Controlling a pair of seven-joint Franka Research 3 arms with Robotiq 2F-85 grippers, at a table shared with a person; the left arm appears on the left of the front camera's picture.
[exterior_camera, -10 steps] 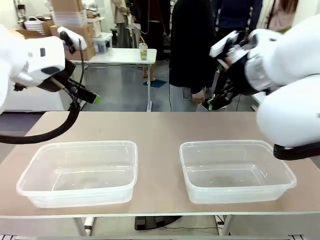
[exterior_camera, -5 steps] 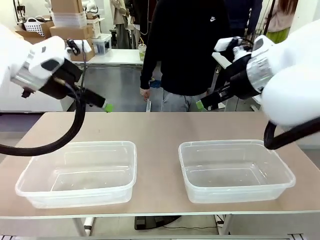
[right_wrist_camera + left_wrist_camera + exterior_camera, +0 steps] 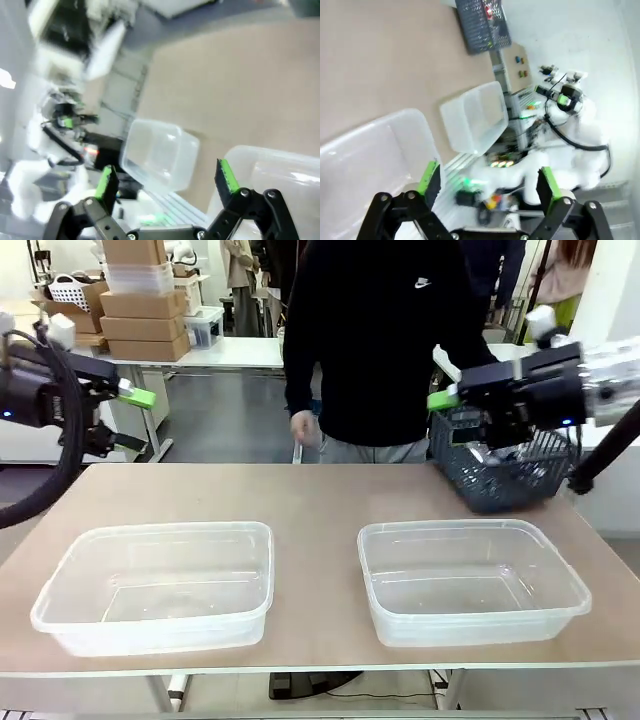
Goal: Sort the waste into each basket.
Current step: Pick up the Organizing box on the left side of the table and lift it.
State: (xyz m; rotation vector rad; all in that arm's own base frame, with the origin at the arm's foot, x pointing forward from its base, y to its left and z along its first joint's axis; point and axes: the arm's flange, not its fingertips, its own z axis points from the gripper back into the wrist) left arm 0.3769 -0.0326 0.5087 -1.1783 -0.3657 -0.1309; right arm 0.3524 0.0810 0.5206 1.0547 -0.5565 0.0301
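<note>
Tubs sit side by side, unfilled. Mesh crate at the table's far right holds the waste, just behind the right claw, the nearer one. Left claw hangs well apart. Both gape, gripping nothing.

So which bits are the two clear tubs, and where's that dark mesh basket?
left clear tub (image 3: 150, 635): front view, on its near wall.
right clear tub (image 3: 470, 628): front view, on its near wall.
dark mesh basket (image 3: 495, 490): front view, on its mesh side wall.
</note>
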